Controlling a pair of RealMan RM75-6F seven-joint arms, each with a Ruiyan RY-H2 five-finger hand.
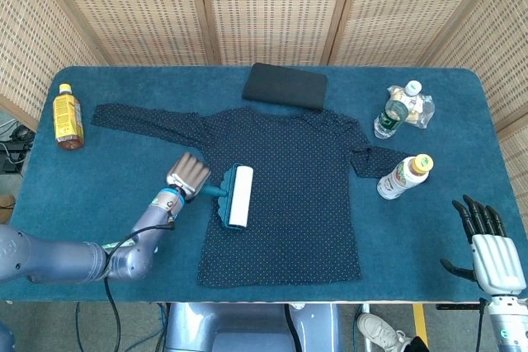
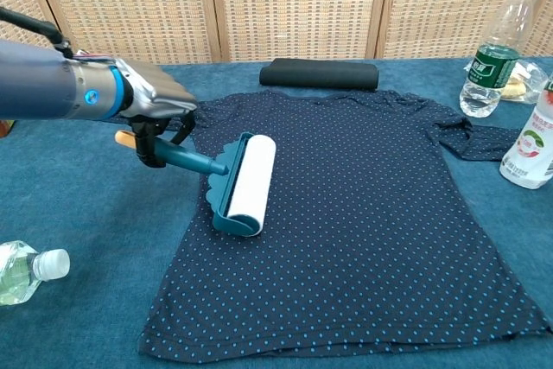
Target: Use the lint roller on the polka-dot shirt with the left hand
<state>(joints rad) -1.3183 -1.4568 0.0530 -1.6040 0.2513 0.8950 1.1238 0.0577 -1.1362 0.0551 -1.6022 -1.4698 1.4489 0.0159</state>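
Note:
The polka-dot shirt lies flat in the middle of the blue table, sleeves spread. My left hand grips the teal handle of the lint roller. The roller's white drum rests on the shirt's left side, lying lengthwise toward me. My right hand stands open near the table's front right corner, holding nothing; the chest view does not show it.
A folded black cloth lies behind the shirt. Two bottles and a wrapper stand at the right, by the sleeve. An orange drink bottle is at the far left. A small clear bottle lies at the front left.

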